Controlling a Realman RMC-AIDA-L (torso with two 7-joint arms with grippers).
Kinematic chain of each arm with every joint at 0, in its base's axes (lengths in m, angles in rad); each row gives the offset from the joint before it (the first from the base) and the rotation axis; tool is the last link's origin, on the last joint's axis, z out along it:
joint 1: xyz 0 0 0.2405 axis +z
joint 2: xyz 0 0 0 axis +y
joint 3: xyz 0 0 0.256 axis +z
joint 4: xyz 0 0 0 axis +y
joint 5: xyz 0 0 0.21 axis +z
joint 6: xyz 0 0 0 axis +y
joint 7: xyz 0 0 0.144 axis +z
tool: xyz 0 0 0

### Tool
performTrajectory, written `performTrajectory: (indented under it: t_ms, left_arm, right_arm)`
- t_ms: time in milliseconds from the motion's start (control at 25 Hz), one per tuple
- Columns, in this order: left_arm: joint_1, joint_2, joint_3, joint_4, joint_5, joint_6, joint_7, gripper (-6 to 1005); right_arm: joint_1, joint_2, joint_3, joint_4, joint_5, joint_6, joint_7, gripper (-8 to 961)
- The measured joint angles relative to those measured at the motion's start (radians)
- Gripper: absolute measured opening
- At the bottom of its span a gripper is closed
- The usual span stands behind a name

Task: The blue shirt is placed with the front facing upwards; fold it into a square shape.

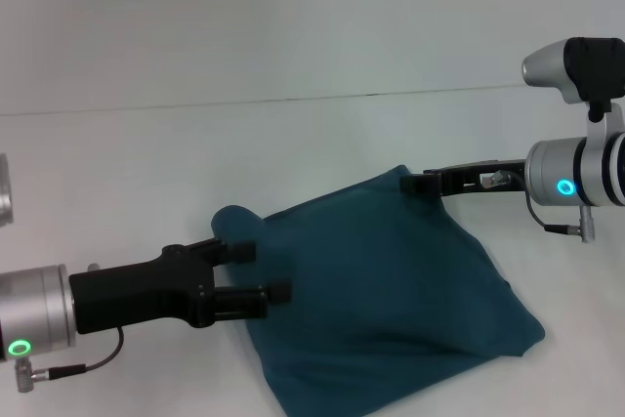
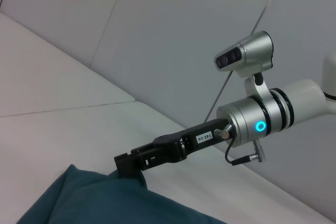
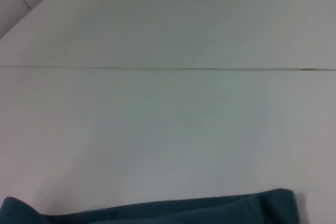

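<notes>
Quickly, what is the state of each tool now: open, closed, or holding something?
Left tool: open, its fingers at the left edge of the blue shirt, holding nothing.
Right tool: at the shirt's far corner; open or closed cannot be told.

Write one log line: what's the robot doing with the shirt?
shirt: folded, on table | left claw: at its left edge | right claw: at its far corner
</notes>
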Motion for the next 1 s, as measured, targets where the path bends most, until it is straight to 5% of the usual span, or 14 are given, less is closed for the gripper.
performTrajectory:
  t_ms: [400,800,1000]
  left_arm:
    - [0.004,-0.001,-0.001,-0.001,0.0,-0.003,0.001,915]
    - [0.002,-0.001,-0.002,-0.001,0.0,-0.003,0.001,907]
    - [0.0,-0.001,0.0,-0.001,0.0,0.0,0.003,903]
  right_arm:
    - [0.022,0.005,-0.01,0.034,0.0,0.031,0.008,391]
    - [0.029,0.006,-0.01,0.045,0.0,0.049,0.023,9]
    - [0.029,0.005,-0.006,0.045,0.0,0.05,0.023,10]
